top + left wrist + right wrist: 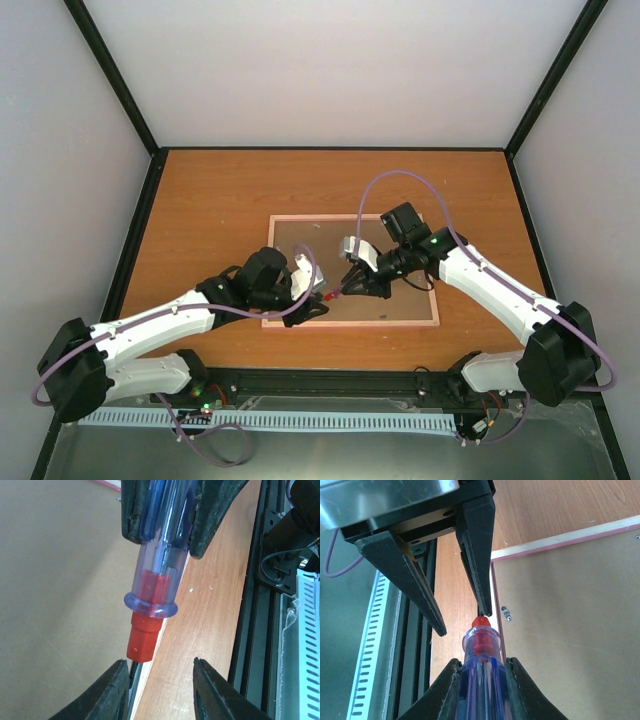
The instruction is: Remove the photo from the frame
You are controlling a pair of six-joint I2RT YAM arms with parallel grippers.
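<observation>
The frame (400, 295) lies back-up on the desk (220, 200); the photo cannot be seen, presumably still inside. Above the frame's near edge, the right claw (483, 660) clamps a screwdriver (157, 575) by its blue handle. The left claw (160, 661) stands part-open around its red end, holding nothing. This looks like a tool handover; next, the left claw must close squarely on that end.

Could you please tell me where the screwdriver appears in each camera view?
Top external: screwdriver at centre, red end left.
Left wrist: screwdriver upper centre, red end down.
Right wrist: screwdriver bottom centre, red end up.
Shared landmark: the frame's brown back.
</observation>
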